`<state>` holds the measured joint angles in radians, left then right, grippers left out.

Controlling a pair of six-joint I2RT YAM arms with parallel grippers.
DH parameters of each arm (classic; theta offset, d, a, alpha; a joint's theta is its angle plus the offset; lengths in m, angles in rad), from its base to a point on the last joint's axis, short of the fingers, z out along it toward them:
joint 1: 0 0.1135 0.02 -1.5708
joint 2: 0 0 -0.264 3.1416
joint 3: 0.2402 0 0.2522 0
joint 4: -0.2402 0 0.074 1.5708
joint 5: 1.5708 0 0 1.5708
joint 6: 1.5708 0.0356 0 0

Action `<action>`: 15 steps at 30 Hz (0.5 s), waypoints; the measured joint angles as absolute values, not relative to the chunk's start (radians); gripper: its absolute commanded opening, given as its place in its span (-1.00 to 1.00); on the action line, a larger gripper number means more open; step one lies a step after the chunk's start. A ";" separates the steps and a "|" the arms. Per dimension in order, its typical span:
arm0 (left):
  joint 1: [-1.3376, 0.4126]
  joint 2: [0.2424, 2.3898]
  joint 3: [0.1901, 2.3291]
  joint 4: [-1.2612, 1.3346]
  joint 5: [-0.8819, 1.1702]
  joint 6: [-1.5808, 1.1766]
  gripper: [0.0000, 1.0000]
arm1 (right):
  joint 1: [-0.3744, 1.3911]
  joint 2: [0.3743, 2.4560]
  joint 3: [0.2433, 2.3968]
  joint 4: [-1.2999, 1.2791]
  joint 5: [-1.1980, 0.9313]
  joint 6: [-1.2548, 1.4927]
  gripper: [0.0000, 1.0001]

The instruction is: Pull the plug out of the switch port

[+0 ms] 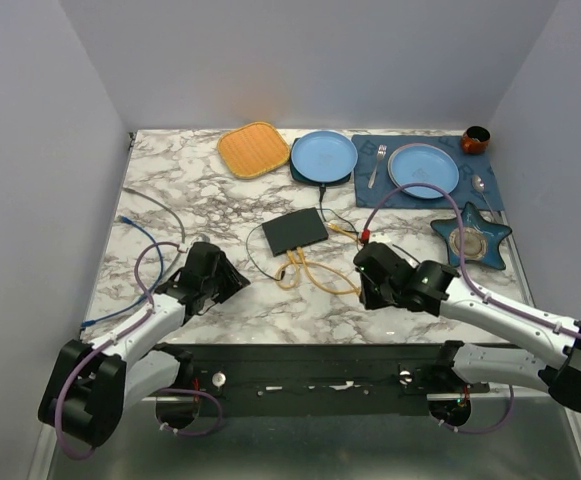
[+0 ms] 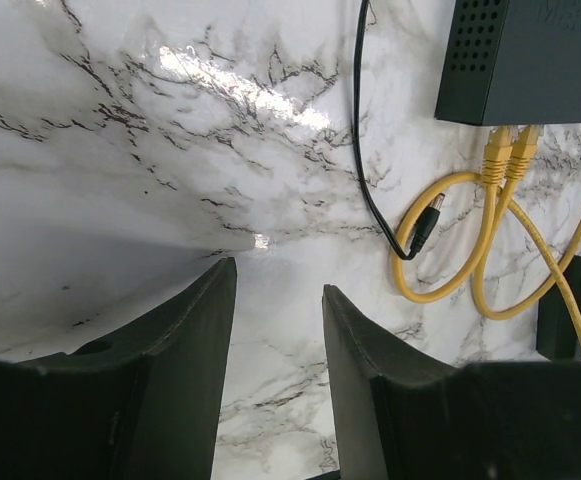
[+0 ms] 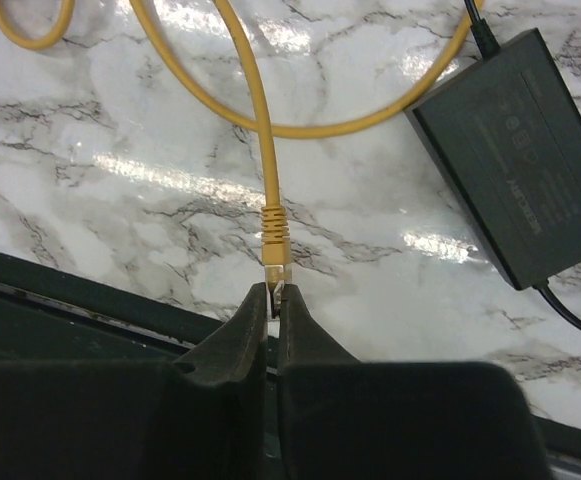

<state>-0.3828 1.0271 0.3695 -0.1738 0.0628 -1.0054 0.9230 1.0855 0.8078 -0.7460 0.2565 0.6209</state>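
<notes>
Plug (image 3: 273, 268) on the yellow cable (image 3: 258, 130) is sitting pinched in the right gripper (image 3: 273, 298) near the desk's (image 1: 170, 190) front edge, apart from the switch (image 1: 295, 230) mid-desk. I'd be drawing it straight back, gripping the plug body, not the cord. Left gripper (image 2: 278, 290) is hanging half-open, holding nothing. Star dish (image 1: 497, 238) is holding something round.
</notes>
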 measured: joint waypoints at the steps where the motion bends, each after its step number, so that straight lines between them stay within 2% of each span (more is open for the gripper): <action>1: -0.381 1.032 0.370 -0.173 0.063 -1.005 0.02 | 0.923 1.086 0.808 -0.758 0.256 0.620 -0.48; 4: -0.379 1.055 0.374 -0.160 0.064 -1.006 0.02 | 0.923 1.095 0.808 -0.773 0.249 0.620 -0.12; 7: -0.379 1.095 0.393 -0.144 0.064 -1.007 0.02 | 0.923 1.117 0.811 -0.773 0.245 0.615 0.01; 12: -0.379 1.204 0.458 -0.098 0.075 -1.007 0.02 | 0.923 1.232 0.901 -0.727 0.245 0.587 0.01; 15: -0.379 1.276 0.498 -0.056 0.099 -1.014 -0.01 | 0.923 1.372 1.018 -0.667 0.248 0.551 -0.02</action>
<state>-0.3790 1.2762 0.4984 -0.0559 0.0994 -1.0138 0.9230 1.3716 1.0183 -0.6666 0.2481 0.5510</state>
